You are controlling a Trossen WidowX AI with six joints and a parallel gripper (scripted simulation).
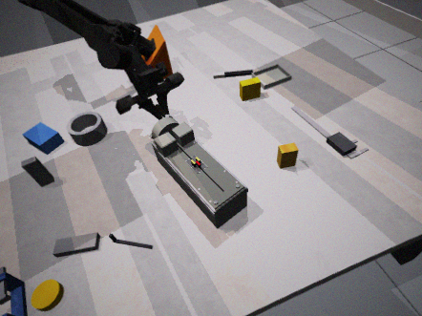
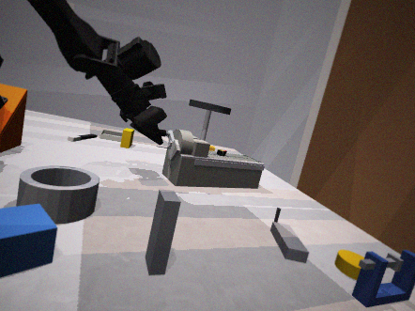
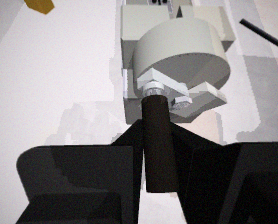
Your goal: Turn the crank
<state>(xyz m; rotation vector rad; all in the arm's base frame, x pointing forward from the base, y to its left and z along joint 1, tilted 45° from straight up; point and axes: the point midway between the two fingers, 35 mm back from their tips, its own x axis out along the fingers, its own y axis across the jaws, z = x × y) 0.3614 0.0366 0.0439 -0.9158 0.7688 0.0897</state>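
The machine (image 1: 217, 176) (image 2: 216, 173) is a long grey-green box with a round drum (image 1: 164, 125) (image 3: 185, 45) at the end near the arm. A pale crank arm (image 3: 162, 80) sits on the drum's face and carries a dark brown handle (image 3: 160, 160). My gripper (image 1: 164, 115) (image 2: 164, 139) (image 3: 150, 124) is shut on that handle. On the deck, the small red pointer (image 1: 199, 163) lies very close to the two yellow brass marks, seemingly slightly toward the end away from the drum. It is too small to tell if it is exactly level. The wrist view cuts off the pointer area.
A grey ring (image 1: 87, 130) (image 2: 58, 194), a blue block (image 1: 43, 137) and an upright grey block (image 2: 162, 234) stand on the drum side. Yellow blocks (image 1: 249, 90) (image 1: 287, 156) stand across from them. An orange object (image 1: 161, 54) is behind the gripper. A blue bracket (image 2: 385, 293) is at the near corner.
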